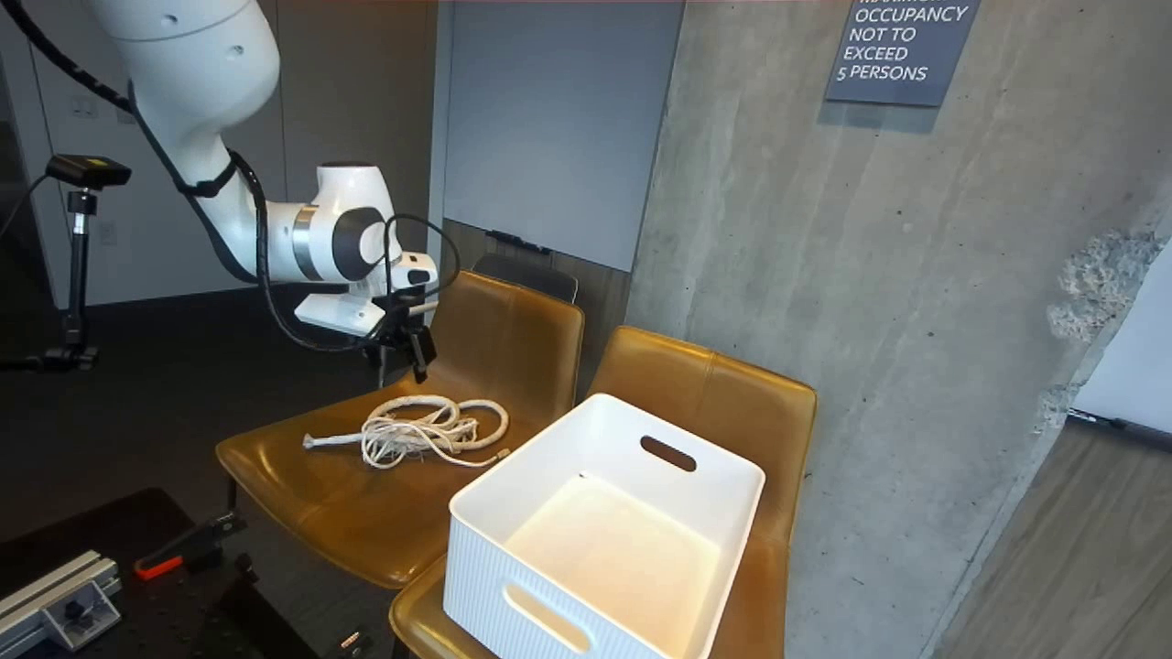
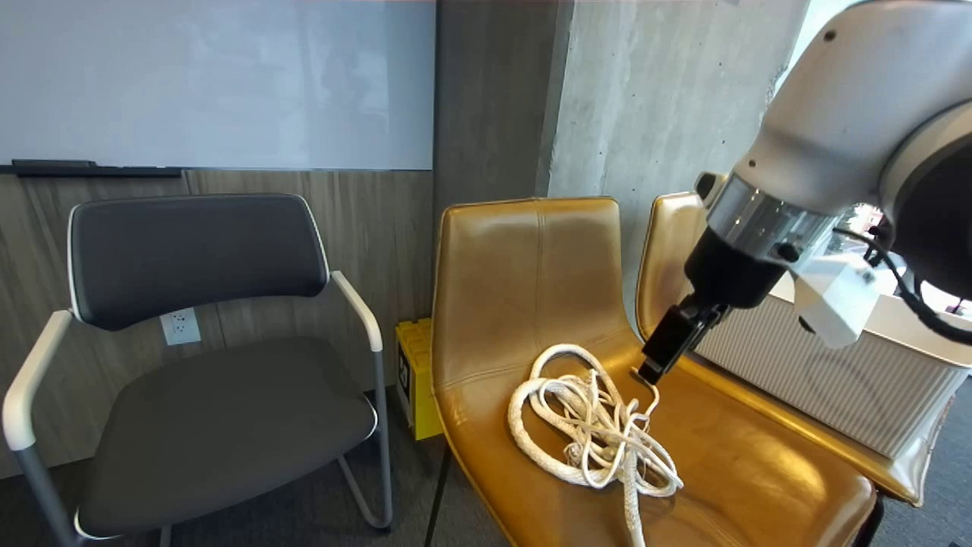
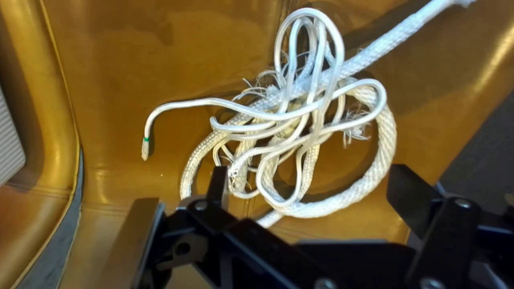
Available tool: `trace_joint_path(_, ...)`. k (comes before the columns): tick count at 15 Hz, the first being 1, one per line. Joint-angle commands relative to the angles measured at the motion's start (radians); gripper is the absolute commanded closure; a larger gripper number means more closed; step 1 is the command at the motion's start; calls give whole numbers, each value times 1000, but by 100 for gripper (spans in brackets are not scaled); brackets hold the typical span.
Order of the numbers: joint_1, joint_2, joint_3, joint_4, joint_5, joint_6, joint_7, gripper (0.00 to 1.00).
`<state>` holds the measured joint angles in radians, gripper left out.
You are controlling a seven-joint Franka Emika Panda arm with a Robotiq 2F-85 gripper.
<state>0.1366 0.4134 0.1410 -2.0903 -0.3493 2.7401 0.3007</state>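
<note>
In the wrist view, the black two-fingered gripper [image 3: 309,180] is showing its fingers [image 3: 219,186] spread well apart. Beyond them, a tangled bundle of white rope [image 3: 295,114], mixing thick braided lengths with thin smooth cord, is lying on the seat of a caramel-brown leather-look chair [image 3: 120,68]. A thin cord end [image 3: 145,150] with a green band is bending out to the left.

In an exterior view, the white jointed robot arm [image 1: 197,137] is hanging at the left, with the gripper near the far side of the rope. To the right, a white rectangular plastic bin [image 1: 613,549] with ribbed sides is standing on a matching brown chair [image 1: 732,403], and a grey concrete wall [image 1: 824,275] is rising behind them.

In an exterior view, the rope is resting on the seat, and the gripper is hanging tilted at the tangle's right side. A fingertip is overlapping the thin cord; whether they are touching I cannot tell. A dark-grey upholstered chair [image 2: 235,425] with white armrests is standing on the left, and a yellow plastic box [image 2: 421,387] is sitting between the two chairs, farther back. On the far left, a glossy whiteboard [image 2: 213,83] is hanging.
</note>
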Motion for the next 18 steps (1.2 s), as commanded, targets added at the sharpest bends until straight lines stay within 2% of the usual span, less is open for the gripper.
trace_joint_path(1,26,185,-71,86,55,97,-85,0)
trace_joint_path(3,9,278,-70,138,106,115,-140,0)
trace_joint_path(7,-2,418,-49,285,209,77,-211,0)
trace_joint_path(12,-11,550,-26,429,268,38,-259,0)
trace_joint_path(15,-15,589,-25,486,284,6,-273,0)
trace_joint_path(16,-16,595,-25,502,290,-12,-275,25)
trace_joint_path(18,-15,603,-26,533,299,-53,-280,34)
